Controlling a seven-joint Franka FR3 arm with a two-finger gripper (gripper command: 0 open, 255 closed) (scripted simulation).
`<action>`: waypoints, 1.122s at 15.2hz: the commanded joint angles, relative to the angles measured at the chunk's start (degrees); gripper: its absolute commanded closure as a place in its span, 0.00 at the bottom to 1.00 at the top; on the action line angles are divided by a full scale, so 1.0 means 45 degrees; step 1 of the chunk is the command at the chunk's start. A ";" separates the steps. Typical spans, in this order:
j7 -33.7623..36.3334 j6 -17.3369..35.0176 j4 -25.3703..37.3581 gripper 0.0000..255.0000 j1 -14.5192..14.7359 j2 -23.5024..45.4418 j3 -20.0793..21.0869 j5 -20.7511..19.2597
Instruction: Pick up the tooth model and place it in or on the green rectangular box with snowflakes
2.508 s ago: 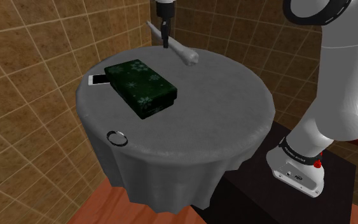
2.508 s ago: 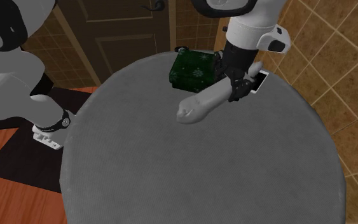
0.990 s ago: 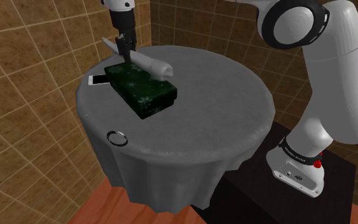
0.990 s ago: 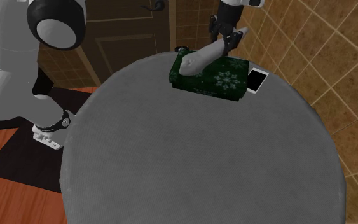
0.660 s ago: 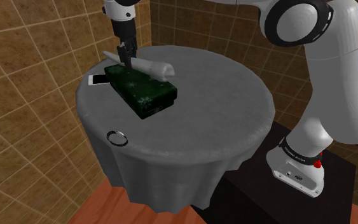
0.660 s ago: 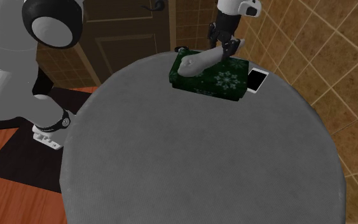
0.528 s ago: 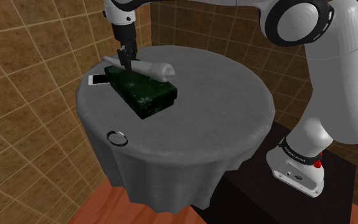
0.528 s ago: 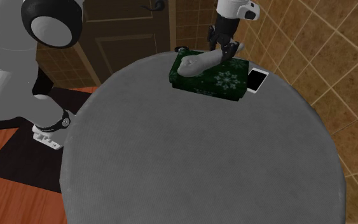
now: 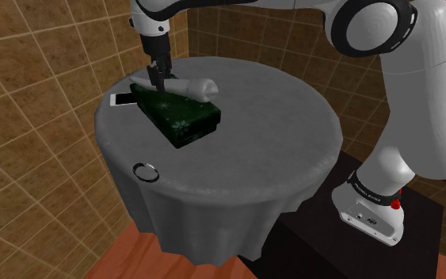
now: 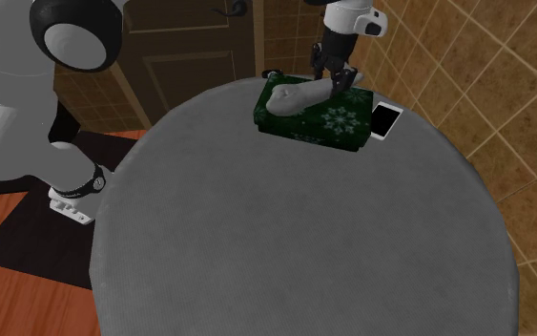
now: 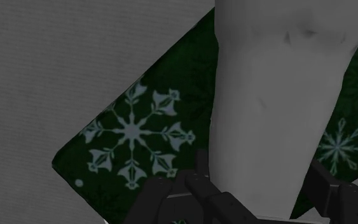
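Observation:
The tooth model point(image 9: 191, 85) is a long pale grey piece lying across the top of the dark green box with white snowflakes point(image 9: 183, 119). My gripper point(image 9: 156, 82) comes down from above and is shut on the tooth's thin end. In the second exterior view the tooth point(image 10: 299, 93) rests on the box point(image 10: 331, 122) with the gripper point(image 10: 338, 81) clasping its far end. In the wrist view the tooth point(image 11: 273, 95) runs away from between the fingers of the gripper point(image 11: 260, 191), over the box lid point(image 11: 133, 137).
A round table with a grey cloth point(image 9: 261, 135) carries the box. A white phone point(image 9: 121, 99) lies beside the box, and a small ring point(image 9: 146, 171) sits near the table's front edge. My stand point(image 9: 348, 246) is at the lower right. A brown door point(image 10: 190, 38) stands behind.
My gripper carried the tooth model from the table's far side to the shoulder view's left and lowered it until it lies on the green box.

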 commanded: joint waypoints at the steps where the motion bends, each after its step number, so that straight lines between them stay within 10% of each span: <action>1: -0.0001 0.0001 -0.0002 1.00 -0.0002 -0.0004 -0.0002 -0.0001; 2: -0.0001 0.0002 -0.0005 0.00 -0.0002 -0.0006 -0.0001 -0.0001; 17: -0.0071 -0.2131 0.2878 0.00 0.0200 0.0737 -0.0027 -0.0049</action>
